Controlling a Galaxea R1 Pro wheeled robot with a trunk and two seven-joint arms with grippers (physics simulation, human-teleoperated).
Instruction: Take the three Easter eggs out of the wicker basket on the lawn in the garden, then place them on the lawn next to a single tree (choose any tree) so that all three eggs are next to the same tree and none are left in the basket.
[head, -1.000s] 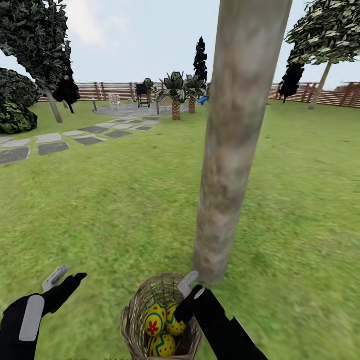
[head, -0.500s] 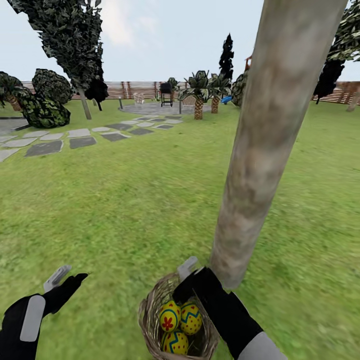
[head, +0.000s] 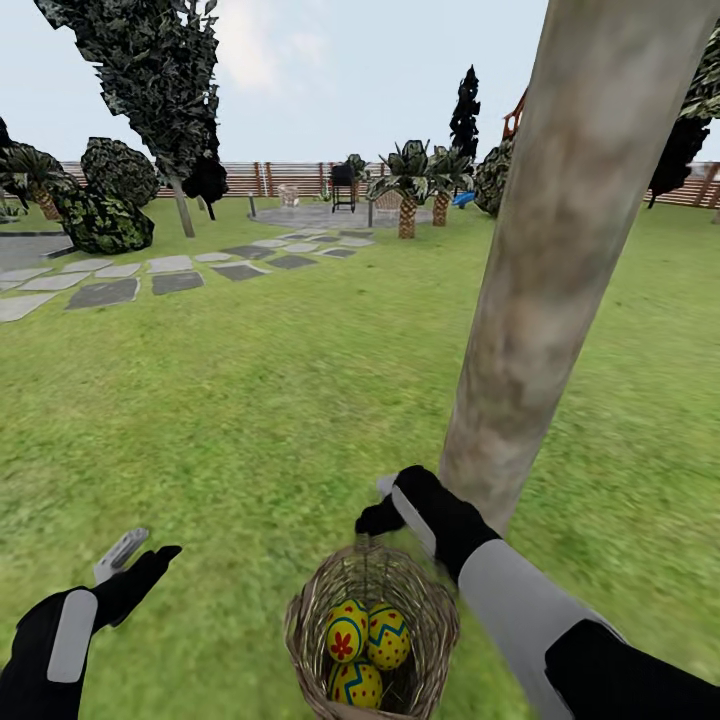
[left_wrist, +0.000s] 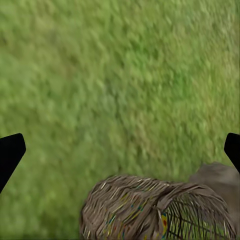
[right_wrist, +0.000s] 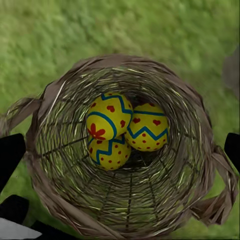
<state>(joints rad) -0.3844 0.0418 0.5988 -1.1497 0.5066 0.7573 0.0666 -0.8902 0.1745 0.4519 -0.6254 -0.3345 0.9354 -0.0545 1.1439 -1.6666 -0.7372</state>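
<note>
Basket (head: 372, 632) holds three eggs (right_wrist: 125, 131); no writing. Left gripper (head: 135, 560) and right gripper (head: 385, 505): fingers spread, empty.

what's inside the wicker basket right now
Three Easter eggs lie bunched together at the bottom of the wicker basket, yellow with red and blue patterns. Their undersides and the basket floor beneath them are hidden.
</note>
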